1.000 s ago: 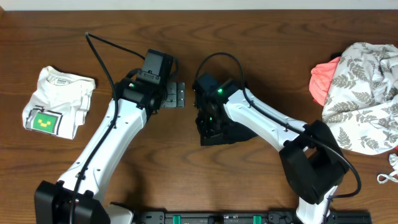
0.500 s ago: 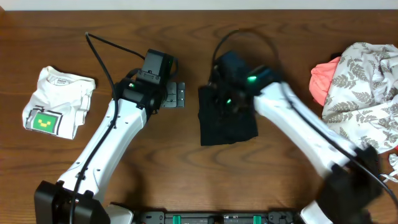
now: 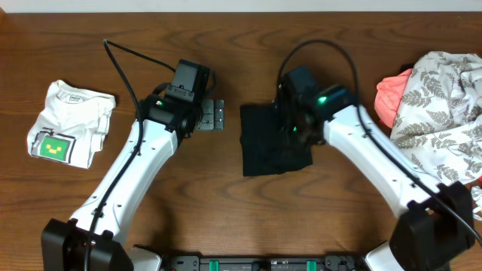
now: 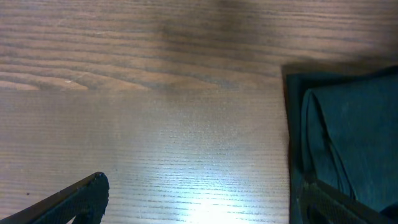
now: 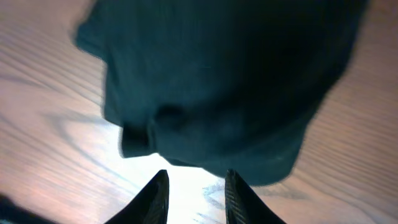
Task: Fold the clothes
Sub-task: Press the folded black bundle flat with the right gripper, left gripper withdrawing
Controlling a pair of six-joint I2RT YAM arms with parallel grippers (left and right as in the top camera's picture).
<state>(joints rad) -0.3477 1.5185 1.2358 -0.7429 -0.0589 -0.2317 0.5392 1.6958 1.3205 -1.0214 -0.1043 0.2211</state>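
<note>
Near the left edge of the dark brown wooden table [image 3: 188, 218] lies a folded white cotton T-shirt [image 3: 75, 113] with a green and yellow square print on its lower part, well apart from both arms; the white left arm [image 3: 132, 169] reaches from the near edge towards the middle of the table, a thin black cable [image 3: 120, 56] looping behind it; its black left claw [image 3: 218, 115] points rightwards and stands wide, with nothing between its fingers; in the left wrist view only bare wood lies between the two dark fingers [image 4: 78, 199], and the right-hand one overlaps the dark cloth, though whether it touches cannot be told; just right of that claw, about the middle of the table, lies the plain black soft-fabric garment [image 3: 263, 147], folded into a compact rough square and flat on the wood; layered folds show along its left side; the white right arm [image 3: 376, 162] comes in from the near right corner, its wrist hanging over the garment's right part and hiding it from above; the right claw [image 5: 196, 193] has its fingers a narrow way apart, bright wood showing between them, gripping nothing; the garment's rumpled edge lies just beyond the tips; at the right edge sits an unfolded heap, a coral-pink cloth [image 3: 392, 98] beside a white cloth with grey leaf print [image 3: 444, 113].
</note>
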